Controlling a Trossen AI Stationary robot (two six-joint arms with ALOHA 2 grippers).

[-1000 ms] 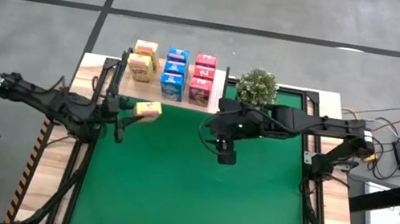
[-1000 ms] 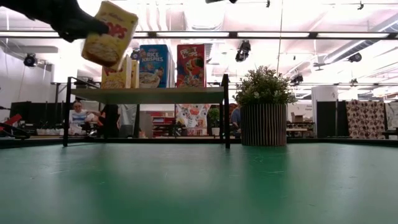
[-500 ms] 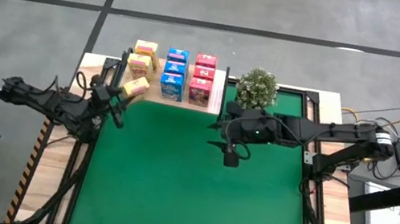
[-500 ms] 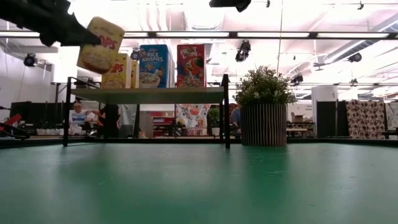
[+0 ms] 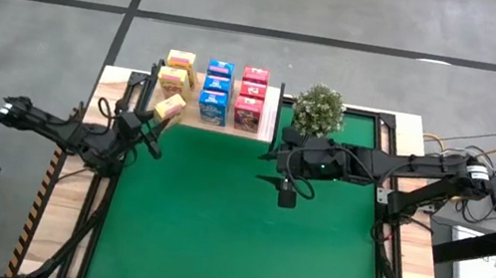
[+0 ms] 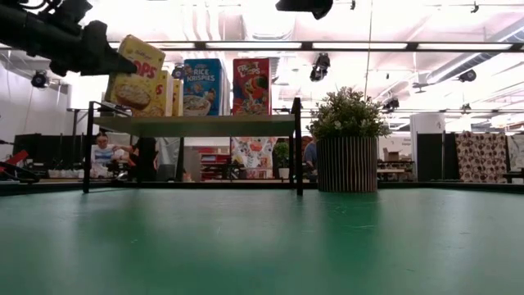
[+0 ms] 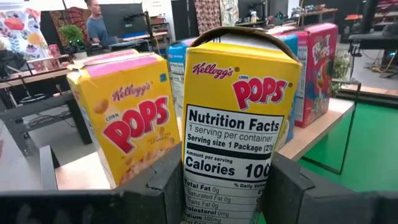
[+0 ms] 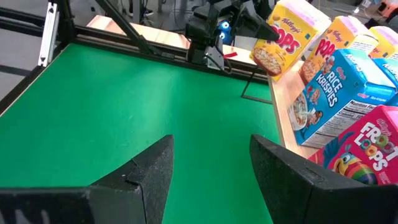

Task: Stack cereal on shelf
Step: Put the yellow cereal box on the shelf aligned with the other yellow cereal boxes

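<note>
My left gripper [image 5: 152,123] is shut on a yellow Corn Pops cereal box [image 5: 169,109], which sits at the near left corner of the light-wood shelf [image 5: 230,126]. In the low view the box [image 6: 135,72] tilts just over the shelf top [image 6: 196,123]; whether it touches, I cannot tell. Several other yellow, blue and pink-red boxes stand upright on the shelf [image 7: 311,140], one yellow box [image 7: 124,124] right beside the held one. My right gripper [image 5: 286,196] hangs open over the mat, right of the middle, touching nothing. My left gripper pinches the yellow box between its two fingers [image 7: 168,180], one on each broad face, about midway up the box. The narrow Nutrition Facts side [image 7: 230,143] faces the wrist. The fingers come from the table's left and near side. The box stands tilted, top leaning toward the shelf.
A small potted plant [image 5: 319,108] stands on the mat just right of the shelf. The green mat [image 5: 240,249] lies open in front of both arms. Black frame rails run along the table's left [image 5: 91,204] and right sides. People show in the room beyond the table.
My left gripper has carried the yellow box toward the far edge and the left, from over the mat to the shelf's near left corner. The box has come down and turned more upright. My right arm has drawn back a little toward the right edge.
</note>
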